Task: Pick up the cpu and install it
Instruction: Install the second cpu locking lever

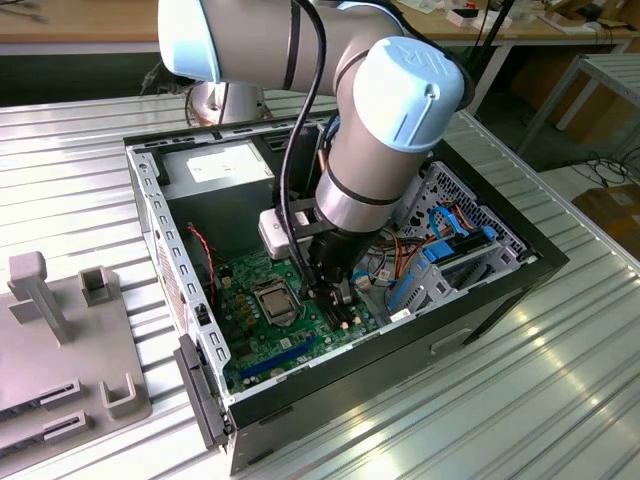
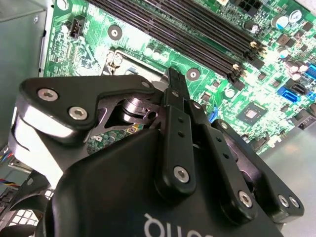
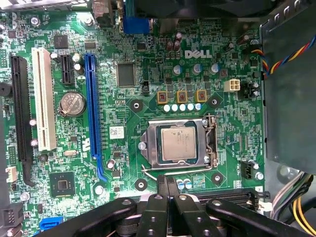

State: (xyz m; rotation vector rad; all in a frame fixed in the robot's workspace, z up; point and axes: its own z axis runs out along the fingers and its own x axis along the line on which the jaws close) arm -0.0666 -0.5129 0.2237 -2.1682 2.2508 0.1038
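Print on the board, the chip, the gripper and a box label

In the first wrist view, the green motherboard (image 3: 148, 59) carries a maker's logo in bold white letters (image 3: 198, 53) beside a row of capacitors, a small white sticker (image 3: 117, 131) with dark print too fine to make out, and tiny white component markings all over that cannot be read. The cpu (image 3: 179, 142) has faint lines of engraved print on its metal face, also too small to read. In the second wrist view, the black housing of the gripper (image 2: 174, 81) bears white lettering (image 2: 173, 228), cut off at the edge. In the exterior view, a white label (image 1: 228, 162) lies on the grey box, its print illegible.
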